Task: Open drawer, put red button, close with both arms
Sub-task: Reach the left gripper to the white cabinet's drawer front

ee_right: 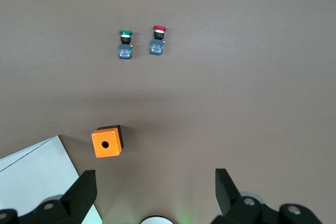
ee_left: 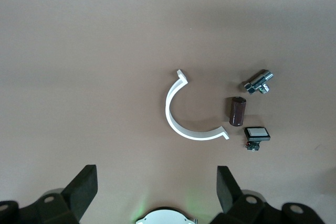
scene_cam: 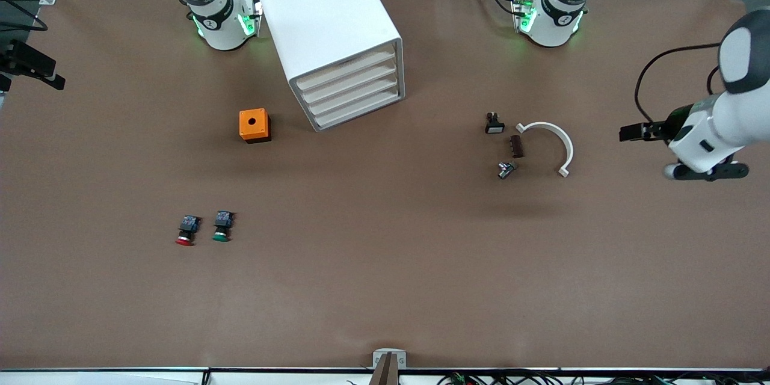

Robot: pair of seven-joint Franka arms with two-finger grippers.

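The white cabinet point(scene_cam: 328, 24) stands near the right arm's base, and its four drawers point(scene_cam: 352, 91) are all shut. The red button point(scene_cam: 187, 230) lies on the table beside the green-capped one point(scene_cam: 222, 226), nearer the front camera than the cabinet. Both also show in the right wrist view, red button point(ee_right: 159, 40) and green one point(ee_right: 125, 43). My right gripper point(ee_right: 155, 190) is open and empty, high over the table near the cabinet's corner point(ee_right: 31, 182). My left gripper point(ee_left: 156, 187) is open and empty, high over the left arm's end of the table; its hand point(scene_cam: 701, 147) shows in the front view.
An orange box with a hole point(scene_cam: 254, 125) sits beside the cabinet and shows in the right wrist view point(ee_right: 107, 141). Toward the left arm's end lie a white curved piece point(scene_cam: 566, 139), a dark cylinder point(scene_cam: 516, 145), a small black switch point(scene_cam: 493, 123) and a metal part point(scene_cam: 507, 169).
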